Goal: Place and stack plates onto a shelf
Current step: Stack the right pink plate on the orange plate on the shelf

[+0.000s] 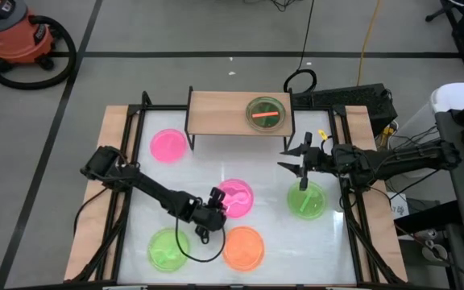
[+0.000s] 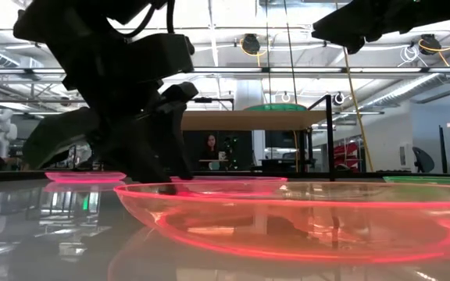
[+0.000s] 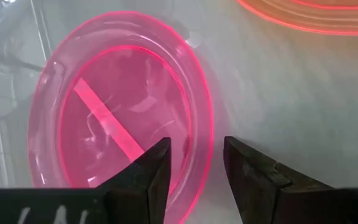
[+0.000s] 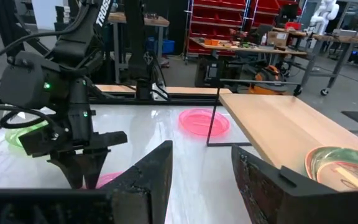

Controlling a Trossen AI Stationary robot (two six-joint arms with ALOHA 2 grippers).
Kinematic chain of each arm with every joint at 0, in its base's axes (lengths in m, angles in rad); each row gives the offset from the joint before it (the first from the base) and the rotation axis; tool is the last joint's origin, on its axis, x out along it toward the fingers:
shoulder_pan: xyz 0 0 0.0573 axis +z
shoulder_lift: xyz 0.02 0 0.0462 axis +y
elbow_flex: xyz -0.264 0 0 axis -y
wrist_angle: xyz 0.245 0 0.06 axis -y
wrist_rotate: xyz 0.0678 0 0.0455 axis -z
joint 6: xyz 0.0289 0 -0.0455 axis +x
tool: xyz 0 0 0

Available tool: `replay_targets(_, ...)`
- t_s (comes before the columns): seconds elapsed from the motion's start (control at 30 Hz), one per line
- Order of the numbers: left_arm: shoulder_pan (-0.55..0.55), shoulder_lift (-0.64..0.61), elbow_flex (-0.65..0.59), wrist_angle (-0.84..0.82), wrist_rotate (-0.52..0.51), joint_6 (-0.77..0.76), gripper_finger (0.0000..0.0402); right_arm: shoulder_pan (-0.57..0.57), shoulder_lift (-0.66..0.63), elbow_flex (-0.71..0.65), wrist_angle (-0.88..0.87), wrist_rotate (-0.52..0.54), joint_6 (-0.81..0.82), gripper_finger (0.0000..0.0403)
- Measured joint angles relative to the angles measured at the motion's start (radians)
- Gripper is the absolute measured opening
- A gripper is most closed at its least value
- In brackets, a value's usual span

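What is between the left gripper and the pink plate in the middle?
Nothing visible. The left gripper is open and right at the pink plate, one finger over the plate's rim, the other outside it.

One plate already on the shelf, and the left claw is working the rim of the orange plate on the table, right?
Not quite. The shelf holds more than one plate, and the left claw straddles the rim of a pink plate, not the orange plate, which lies untouched nearby. The left wrist view shows it.
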Motion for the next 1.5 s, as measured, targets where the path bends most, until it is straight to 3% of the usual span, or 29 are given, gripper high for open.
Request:
replay_targets(0.37,0.000,0.001,-0.003,0.011,0.003,-0.008,0.0054,0.000,0.000,0.000,-0.006,-0.002,0.005,0.0146)
replay_targets(0.63,-0.032,-0.027,0.010,0.018,-0.019,0.029,0.0009,0.000,0.000,0.000,-0.008,-0.003,0.005,0.0146)
replay_targets(0.93,-0.058,-0.103,0.106,-0.091,-0.095,0.069,0.0004,0.000,0.000,0.000,0.003,-0.003,0.006,0.0146)
replay_targets(1.07,-0.046,-0.157,0.142,-0.160,-0.154,0.159,0.0003,0.000,-0.003,-0.001,0.105,-0.026,0.043,0.0146)
replay_targets(1.27,0.084,-0.248,0.155,-0.108,-0.212,0.362,0.0002,0.000,-0.030,-0.001,0.235,-0.194,0.051,0.0146)
replay_targets(1.37,0.194,-0.269,0.155,-0.039,-0.204,0.479,0.0002,0.000,-0.041,-0.001,0.223,-0.195,0.046,0.0146)
replay_targets(1.5,0.359,-0.265,0.155,0.081,-0.097,0.649,0.0002,0.000,-0.042,-0.001,0.217,-0.193,0.037,0.0146)
